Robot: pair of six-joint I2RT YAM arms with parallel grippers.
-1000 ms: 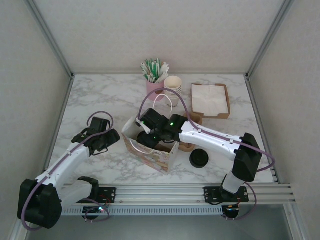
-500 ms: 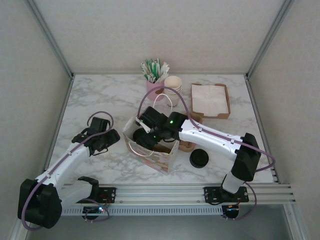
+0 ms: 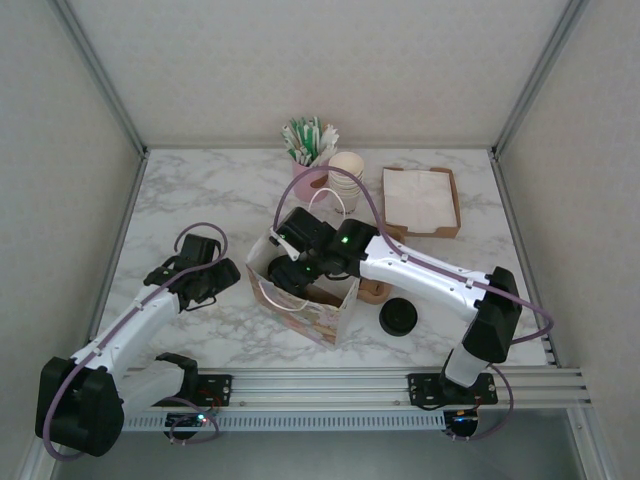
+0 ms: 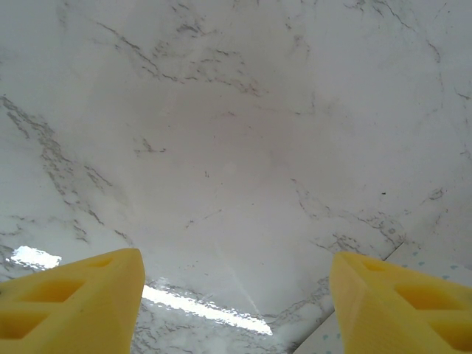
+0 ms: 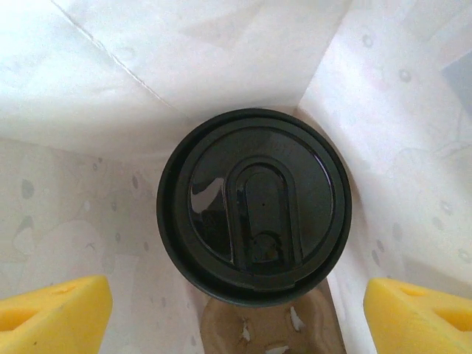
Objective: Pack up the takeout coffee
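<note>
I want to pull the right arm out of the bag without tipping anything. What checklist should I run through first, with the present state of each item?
1. Takeout coffee inside the bag: ok, bag walls surround it.
2. Right gripper released: ok, jaws open, both standing wide of the coffee.
3. Coffee upright: ok, its black top faces the wrist camera squarely.
4. Coffee seated on the bag floor: cannot tell, its base is hidden.
5. Left gripper out of the way: ok, jaws open over bare table, nothing between them.
</note>
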